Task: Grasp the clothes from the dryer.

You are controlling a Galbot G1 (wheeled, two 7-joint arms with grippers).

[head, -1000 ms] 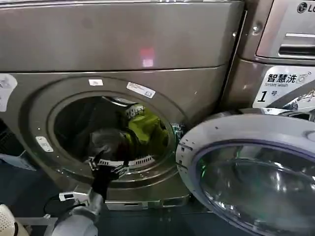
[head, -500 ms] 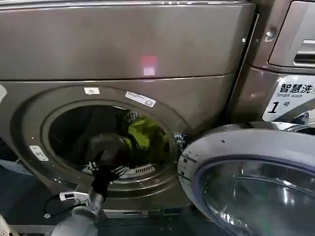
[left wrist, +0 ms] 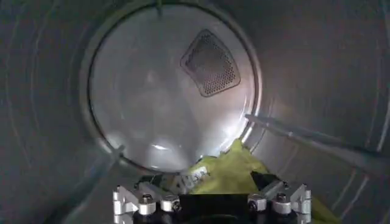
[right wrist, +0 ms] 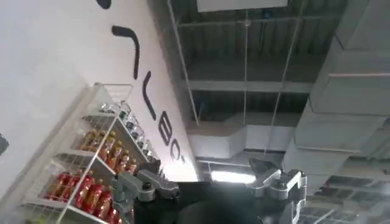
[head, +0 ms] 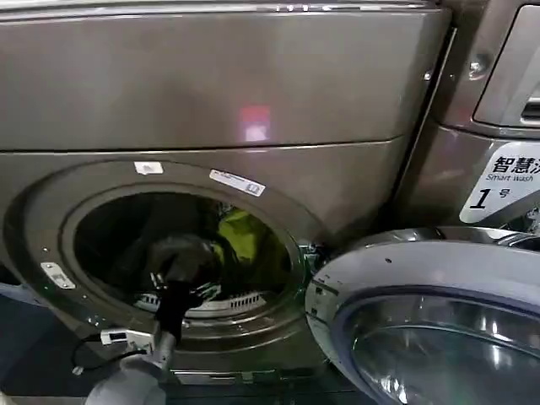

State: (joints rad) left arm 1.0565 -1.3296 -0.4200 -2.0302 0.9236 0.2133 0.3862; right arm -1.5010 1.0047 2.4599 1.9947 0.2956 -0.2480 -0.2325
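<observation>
**Left arm pushed deeper through the porthole, toward the yellow-green garment**

Over the last second the left arm had travelled from the lip of the opening into the drum, and the head view had swung so that the dryer [head: 211,84] sat more squarely ahead and its neighbour slid toward the right edge.

At the left of the scene, the arm rose from the near floor and passed over the lower rim of the porthole. The left gripper [head: 173,268] lay inside the dark mouth of the drum, just left of the clothes [head: 245,240]. Its claw stood apart: the head view showed only a dark mass there, but the left wrist view showed the two fingertips wide apart.

In the middle, the clothes lay on the drum floor toward the right and far side, the yellow-green piece uppermost. In the left wrist view that fabric [left wrist: 234,173] sat close ahead of the gripper, with the drum's back wall and its vent grille [left wrist: 210,64] beyond. Nothing appeared to be held yet, so the grasp probably remained to be made.

At the right, the open door [head: 430,321] hung near the camera, well clear of the arm. The right gripper [right wrist: 210,198] pointed up at the ceiling, parked, beside a shelf of bottles [right wrist: 91,176]; its fingers stood apart too.
</observation>
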